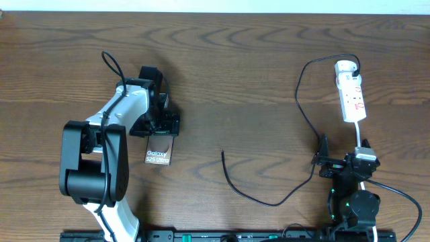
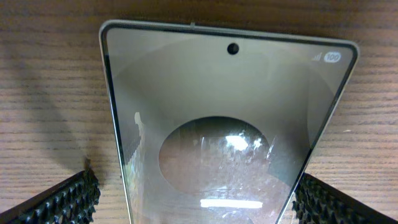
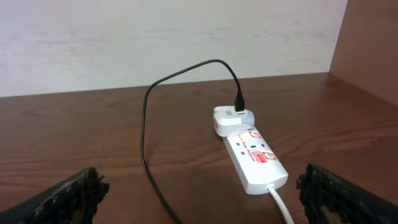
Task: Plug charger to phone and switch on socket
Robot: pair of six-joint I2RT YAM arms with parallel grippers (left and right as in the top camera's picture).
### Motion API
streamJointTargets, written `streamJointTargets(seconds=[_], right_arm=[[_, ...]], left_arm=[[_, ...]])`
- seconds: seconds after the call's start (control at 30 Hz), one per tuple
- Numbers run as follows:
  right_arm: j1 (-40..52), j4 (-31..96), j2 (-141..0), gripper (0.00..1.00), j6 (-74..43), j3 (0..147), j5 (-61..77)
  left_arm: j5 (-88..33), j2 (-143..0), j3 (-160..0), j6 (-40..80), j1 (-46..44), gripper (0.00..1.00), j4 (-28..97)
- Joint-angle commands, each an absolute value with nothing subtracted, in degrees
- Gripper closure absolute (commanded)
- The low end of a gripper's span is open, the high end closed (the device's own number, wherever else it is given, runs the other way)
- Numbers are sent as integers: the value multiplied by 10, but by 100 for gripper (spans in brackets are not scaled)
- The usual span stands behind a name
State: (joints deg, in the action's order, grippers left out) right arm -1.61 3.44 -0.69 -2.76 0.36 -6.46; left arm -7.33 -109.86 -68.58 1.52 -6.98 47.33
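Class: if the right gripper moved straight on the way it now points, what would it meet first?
Probably the thin black charger cable, which lies just ahead of the right gripper, left of centre. The white oblong power strip sits farther on, to the right. Depth is uncertain.

White socket (image 3: 256, 160) on brown table (image 3: 74, 137), charger (image 3: 229, 118) plugged in (far end) — fingers (image 3: 65, 198) spread wide

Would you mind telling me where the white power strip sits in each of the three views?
Overhead: the socket lies at the upper right, lengthwise up the picture.
Left wrist: not in it; the phone fills the frame.
Right wrist: the socket lies right of centre, pointing away from the camera.
Shared landmark: the charger cable arcing off its far end, also seen in the right wrist view.
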Motion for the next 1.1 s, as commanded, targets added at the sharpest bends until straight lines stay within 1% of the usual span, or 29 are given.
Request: streamJointTargets(seconds=[0.0, 0.33, 0.77, 1.07], right_arm=[[-19, 37, -4, 1, -27, 3, -70], [-19, 37, -4, 1, -27, 3, -70], [-19, 37, -4, 1, -27, 3, -70], [-19, 37, -4, 1, -27, 3, -70]], left_arm=[[-70, -1109, -677, 25, -71, 2, 478], [-70, -1109, -677, 24, -72, 2, 474], [-68, -1109, -675, 25, -103, 2, 448], [-68, -1109, -616, 29, -103, 2, 406]])
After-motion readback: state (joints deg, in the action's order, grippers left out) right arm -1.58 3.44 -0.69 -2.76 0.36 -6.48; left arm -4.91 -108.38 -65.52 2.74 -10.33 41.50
